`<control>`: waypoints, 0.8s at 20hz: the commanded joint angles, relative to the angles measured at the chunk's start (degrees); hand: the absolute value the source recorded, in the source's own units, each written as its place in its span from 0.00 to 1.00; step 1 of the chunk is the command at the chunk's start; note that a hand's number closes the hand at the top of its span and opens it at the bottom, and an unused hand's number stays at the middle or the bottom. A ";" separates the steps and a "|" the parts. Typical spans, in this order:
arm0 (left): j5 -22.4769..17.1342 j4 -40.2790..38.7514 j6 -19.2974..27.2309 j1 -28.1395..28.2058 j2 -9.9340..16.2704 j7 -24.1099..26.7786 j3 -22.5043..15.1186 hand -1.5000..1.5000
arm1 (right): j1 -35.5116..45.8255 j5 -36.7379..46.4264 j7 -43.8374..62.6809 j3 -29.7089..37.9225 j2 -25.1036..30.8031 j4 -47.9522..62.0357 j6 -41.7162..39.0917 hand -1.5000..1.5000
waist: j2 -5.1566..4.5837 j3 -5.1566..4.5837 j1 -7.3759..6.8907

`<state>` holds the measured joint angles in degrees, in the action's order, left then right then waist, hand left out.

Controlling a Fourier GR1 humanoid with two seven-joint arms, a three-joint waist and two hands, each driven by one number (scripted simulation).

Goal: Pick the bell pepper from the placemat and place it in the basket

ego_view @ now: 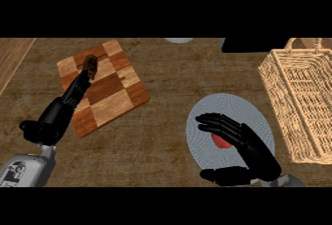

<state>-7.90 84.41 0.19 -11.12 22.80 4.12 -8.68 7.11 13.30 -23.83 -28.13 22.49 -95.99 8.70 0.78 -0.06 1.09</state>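
A red bell pepper lies on the round blue-grey placemat right of centre, mostly hidden behind my right hand. That hand hovers over the pepper with its fingers stretched out to the upper left and its thumb low at the mat's near edge, open, with nothing held. The wicker basket stands at the right edge, just beyond the placemat. My left hand lies stretched out over the checkered wooden board, fingers straight.
A checkered wooden cutting board sits tilted at the upper left. A dark box and a pale round object show at the counter's far edge. A lighter wooden strip runs along the left.
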 commanded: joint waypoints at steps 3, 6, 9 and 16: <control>-1.17 1.60 -0.82 0.67 1.85 -1.58 2.11 0.50 | -1.52 14.92 15.23 4.08 7.11 -11.45 8.08 0.00 | 0.29 -0.18 1.23; -0.50 1.83 -0.60 3.23 0.85 -0.16 0.94 0.50 | 0.97 18.73 24.18 7.97 16.81 -15.27 0.00 0.00 | 0.31 -0.37 1.08; -0.83 3.91 -0.29 2.22 0.84 -2.14 1.11 0.50 | 0.58 19.02 32.43 5.88 23.12 -21.77 -11.34 0.00 | 0.37 -0.32 1.08; -0.50 5.72 -1.77 4.14 0.95 -1.23 1.16 0.50 | -1.51 4.97 46.20 10.38 30.71 -36.81 -30.50 0.00 | -0.32 -0.06 -0.12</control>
<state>-8.34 88.43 -0.88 -8.33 23.24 2.91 -7.97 7.22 24.14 15.12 -20.34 49.10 -124.52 -13.30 0.61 -0.23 1.35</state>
